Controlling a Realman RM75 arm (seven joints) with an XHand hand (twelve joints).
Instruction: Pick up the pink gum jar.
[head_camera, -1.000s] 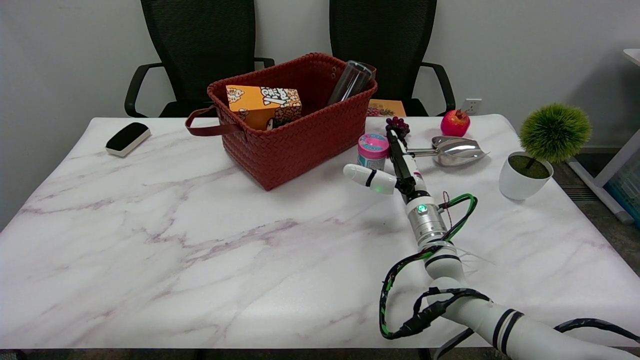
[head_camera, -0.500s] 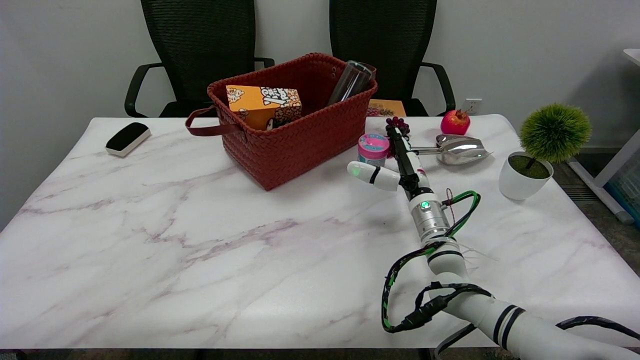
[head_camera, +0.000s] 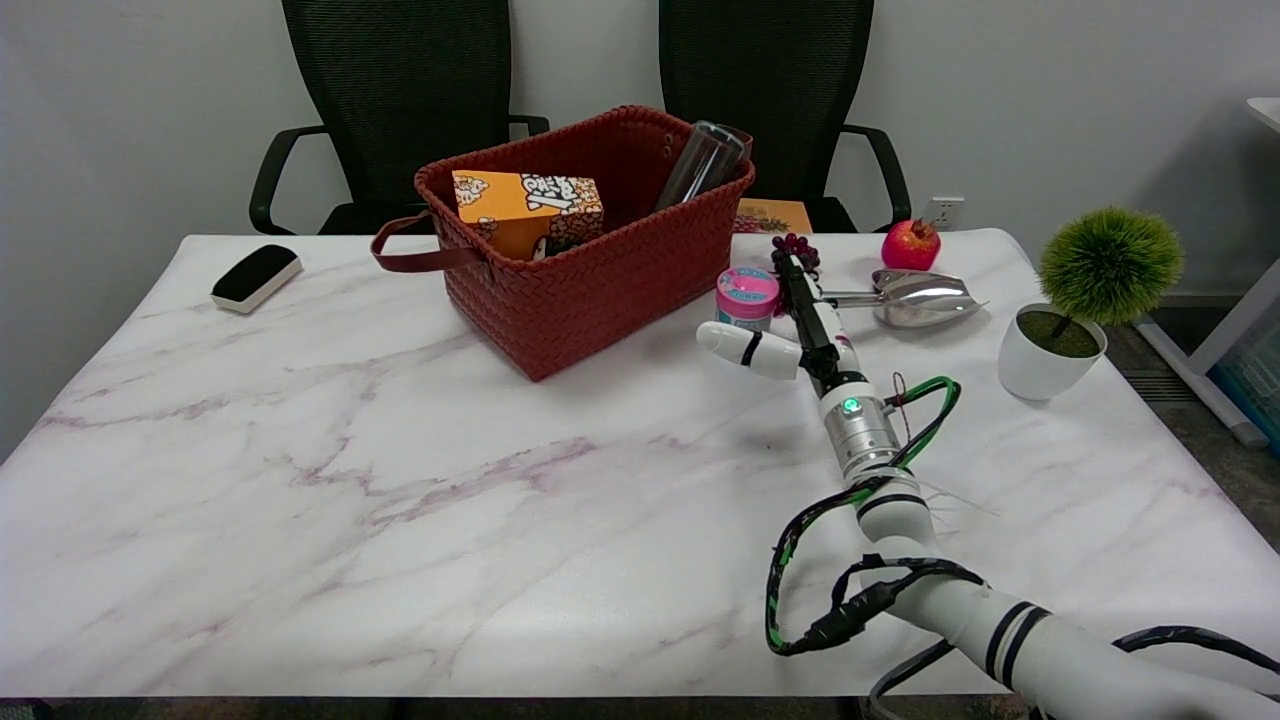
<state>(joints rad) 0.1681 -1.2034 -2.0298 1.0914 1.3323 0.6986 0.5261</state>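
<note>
The pink gum jar (head_camera: 746, 298) stands upright on the marble table (head_camera: 300, 480), just right of the red woven basket (head_camera: 600, 280); the print on its lid is too small to read. The orange popcorn box (head_camera: 527, 210) in the basket has lettering that I cannot read either. The right hand (head_camera: 795, 325) is spread and grasps nothing: the thumb (head_camera: 745, 350) points left in front of the jar, the fingers (head_camera: 800, 290) reach along its right side. There is one pomegranate (head_camera: 910, 245), one metal scoop (head_camera: 915, 295), one potted plant (head_camera: 1075, 300) and two black chairs (head_camera: 400, 90).
</note>
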